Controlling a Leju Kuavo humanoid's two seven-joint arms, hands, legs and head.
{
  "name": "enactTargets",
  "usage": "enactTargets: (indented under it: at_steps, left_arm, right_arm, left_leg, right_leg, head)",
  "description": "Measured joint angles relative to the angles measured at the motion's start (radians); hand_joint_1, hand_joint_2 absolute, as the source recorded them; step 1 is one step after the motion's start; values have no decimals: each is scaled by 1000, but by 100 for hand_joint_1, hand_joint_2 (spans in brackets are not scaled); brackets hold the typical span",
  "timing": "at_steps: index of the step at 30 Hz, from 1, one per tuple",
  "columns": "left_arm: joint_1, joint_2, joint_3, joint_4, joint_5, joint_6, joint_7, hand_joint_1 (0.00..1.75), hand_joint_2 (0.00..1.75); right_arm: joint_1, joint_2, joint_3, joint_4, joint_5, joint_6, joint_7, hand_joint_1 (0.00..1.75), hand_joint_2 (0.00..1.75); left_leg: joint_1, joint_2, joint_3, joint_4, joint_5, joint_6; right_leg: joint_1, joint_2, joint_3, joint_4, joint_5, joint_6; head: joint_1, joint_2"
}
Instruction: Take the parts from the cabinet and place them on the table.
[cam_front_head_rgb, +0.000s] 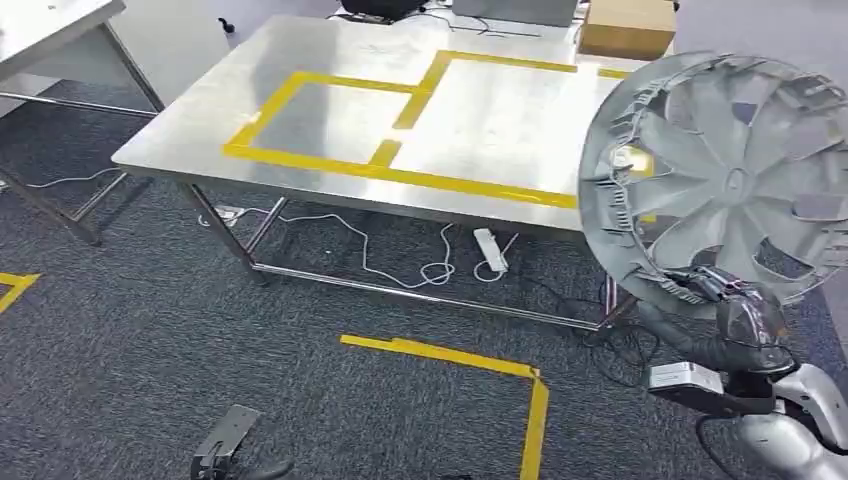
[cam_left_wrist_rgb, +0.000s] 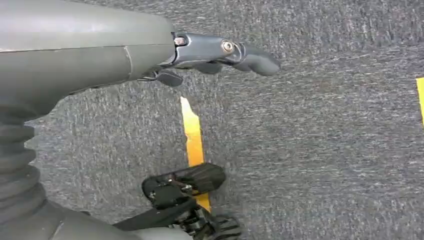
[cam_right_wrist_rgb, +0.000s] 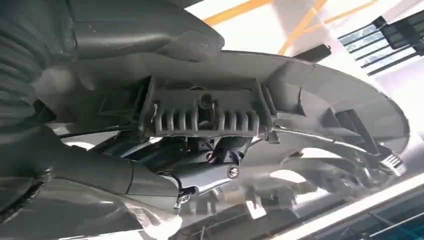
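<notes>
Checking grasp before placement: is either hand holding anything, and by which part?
The right hand grips the grey wheel cover at its lower rim, held upright near the table. The left hand holds nothing, hanging over the carpet.

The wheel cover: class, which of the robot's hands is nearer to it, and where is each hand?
Right. The right hand grips the wheel cover at its lower rim, near the table. The left hand hangs low over the carpet, holding nothing.
</notes>
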Motion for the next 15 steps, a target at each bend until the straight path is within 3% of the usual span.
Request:
enactTargets:
  at_steps: [2,4,5,7,9,10,12,13,14,15]
  left_arm:
    - [1,0,2,0,0,0,-4,0,175]
    - [1,4,5,0,0,-1,-11,0,175]
    - [7,6,5,0,0,-3,-15,0,175]
    - [20,11,6,0,0,-4,-20,0,175]
    - [20,15,6,0,-2,-4,-20,0,175]
    - [17,15,6,0,-2,-4,-19,0,175]
    - [15,16,6,0,-2,-5,-18,0,175]
    - [19,17,6,0,-2,-6,-17,0,175]
    - [22,17,6,0,-2,-6,-17,0,175]
    - [22,16,6,0,-2,-6,-14,0,175]
  right_arm:
    - [4,2,0,-2,7,1,8,175,175]
    - [13,4,0,-10,16,0,14,175,175]
    - [25,4,-2,-19,20,0,17,175,175]
    - [53,5,-3,-34,23,-4,19,175,175]
    - [57,6,-2,-40,25,-2,21,175,175]
    - [56,7,-2,-41,25,0,24,175,175]
    - [59,8,-2,-43,27,1,26,175,175]
    - [60,8,-2,-45,29,1,26,175,175]
    - [60,8,-2,-45,29,1,24,175,175]
    - [58,9,-3,-45,28,1,24,175,175]
  left_leg:
    - [2,-1,15,4,-14,-7]
    - [-6,-5,9,20,-27,-21]
    - [-6,-5,5,18,-25,-24]
    - [-6,-5,9,18,-27,-27]
    - [-5,-3,11,33,-48,-39]
    - [-3,-1,-12,79,-70,-45]
    - [1,2,-101,246,-136,-53]
    - [2,3,-142,314,-155,-53]
    - [2,3,-166,345,-153,-52]
    - [1,3,-166,329,-125,-47]
  right_leg:
    - [-3,-1,69,-168,102,0]
    - [0,1,108,-236,89,-5]
    - [0,2,102,-226,86,-17]
    - [3,4,102,-225,81,-25]
    - [-5,3,115,-228,77,-37]
    - [-6,2,119,-228,74,-43]
    - [-3,0,124,-228,68,-50]
    - [-1,0,125,-227,66,-51]
    - [1,1,128,-227,63,-52]
    - [4,3,133,-227,61,-53]
  head:
    - [0,0]
    - [2,0]
    - [2,0]
    - [0,0]
    - [-2,0]
    - [-10,0]
    - [-10,0]
    - [-11,0]
    - [-11,0]
    - [-11,0]
